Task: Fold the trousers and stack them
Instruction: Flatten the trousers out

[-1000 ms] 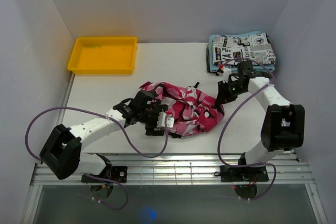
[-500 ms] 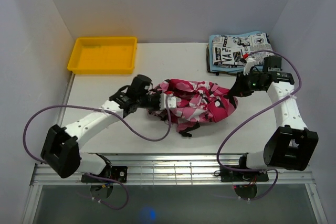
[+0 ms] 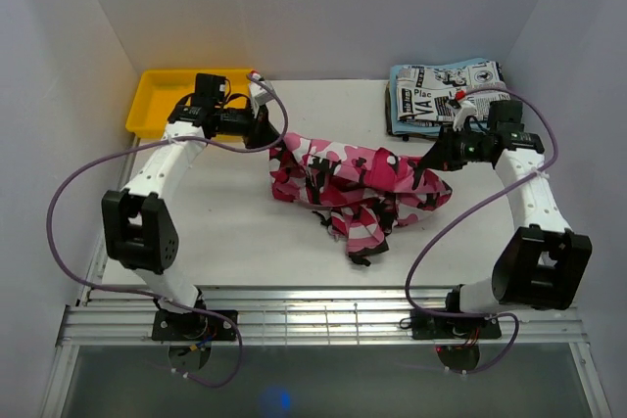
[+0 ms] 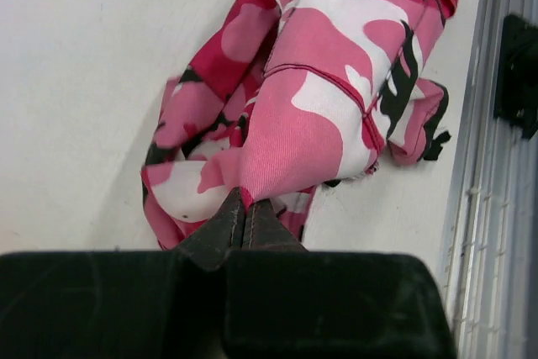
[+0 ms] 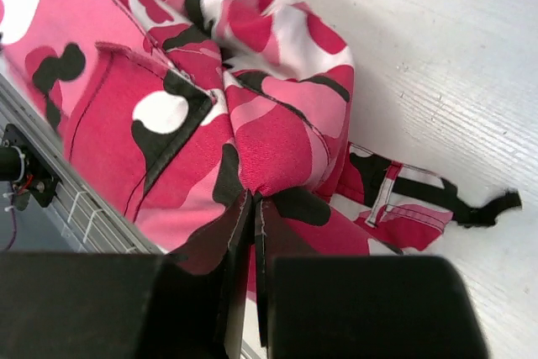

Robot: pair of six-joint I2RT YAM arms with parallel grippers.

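The pink, white and black camouflage trousers (image 3: 358, 178) hang stretched in a bunched band across the middle of the table, with a loose part drooping toward the front edge. My left gripper (image 3: 268, 134) is shut on the band's left end, next to the yellow tray. The left wrist view shows my left gripper (image 4: 244, 199) with its jaws pinched on a fold of the trousers (image 4: 319, 98). My right gripper (image 3: 432, 161) is shut on the right end. In the right wrist view my right gripper (image 5: 254, 199) bites a magenta fold of the trousers (image 5: 277, 132).
A yellow tray (image 3: 191, 102) stands at the back left. A folded black-and-white newspaper-print garment (image 3: 453, 88) lies on a light blue cloth (image 3: 396, 116) at the back right. A slatted metal rail (image 3: 323, 315) runs along the table's near edge.
My left gripper has shut on the trousers and swung from the near side to the back left. The right gripper drew right and back. The heap is pulled out into a band.
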